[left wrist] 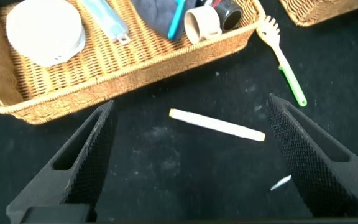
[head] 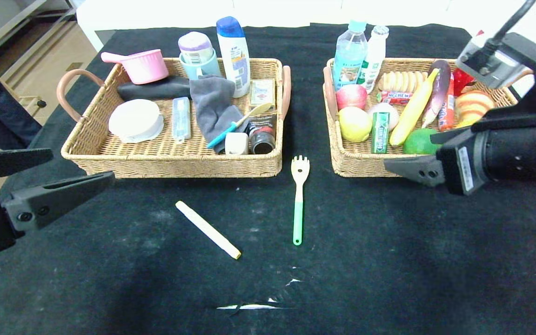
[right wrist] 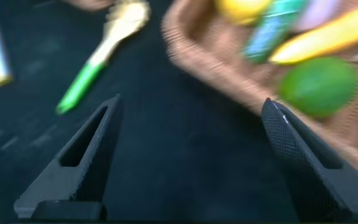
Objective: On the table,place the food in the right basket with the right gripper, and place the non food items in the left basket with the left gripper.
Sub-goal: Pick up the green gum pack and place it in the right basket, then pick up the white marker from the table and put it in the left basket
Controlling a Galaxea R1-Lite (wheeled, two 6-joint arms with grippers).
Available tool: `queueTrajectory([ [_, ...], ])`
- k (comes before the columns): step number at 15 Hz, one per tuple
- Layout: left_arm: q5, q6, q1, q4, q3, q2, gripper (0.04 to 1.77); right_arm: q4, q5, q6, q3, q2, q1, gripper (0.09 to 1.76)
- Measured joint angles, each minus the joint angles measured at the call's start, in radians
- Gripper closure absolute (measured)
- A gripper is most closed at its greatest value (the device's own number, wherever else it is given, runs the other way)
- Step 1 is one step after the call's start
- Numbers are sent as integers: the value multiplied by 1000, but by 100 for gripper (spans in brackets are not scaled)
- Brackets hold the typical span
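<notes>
Spaghetti fork (head: 299,195), green-handled, lies on the table (head: 389,260) between the two baskets, just in front of them. A pale stick (head: 207,229) lies to its left, apart from it. Left basket (head: 175,160) holds non-food items, including a grey cloth (head: 212,104) and a shampoo bottle (head: 233,56). Right basket (head: 356,163) holds food: a banana (head: 412,109), a lime (head: 419,142). Right tool (head: 424,153) hovers at the right basket's near edge, jaws wide apart, holding nothing. Left tool (head: 54,179) hangs at the near left, jaws spread, empty.
</notes>
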Motion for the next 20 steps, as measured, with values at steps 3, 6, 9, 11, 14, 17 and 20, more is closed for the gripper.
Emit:
queueTrajectory([
  [3, 6, -1, -30, 0, 20, 7, 9, -69, 120, -16, 141, -110, 5, 20],
  [6, 22, -9, -71, -5, 44, 36, 9, -244, 173, -30, 304, -194, -20, 18],
  [9, 94, -8, -81, -6, 39, 72, 9, -280, 280, -39, 423, -268, -77, 17],
  [11, 127, -9, -82, 2, 37, 88, 9, -293, 336, -40, 467, -304, -126, 16],
  [14, 161, -9, -81, 9, 46, 100, 9, -367, 381, -35, 525, -333, -177, 15],
  [17, 165, -25, -82, 48, 49, 112, 9, -448, 390, -26, 587, -346, -198, 15],
  [20, 166, -30, -86, 79, 38, 117, 9, -471, 394, -24, 600, -351, -223, 15],
])
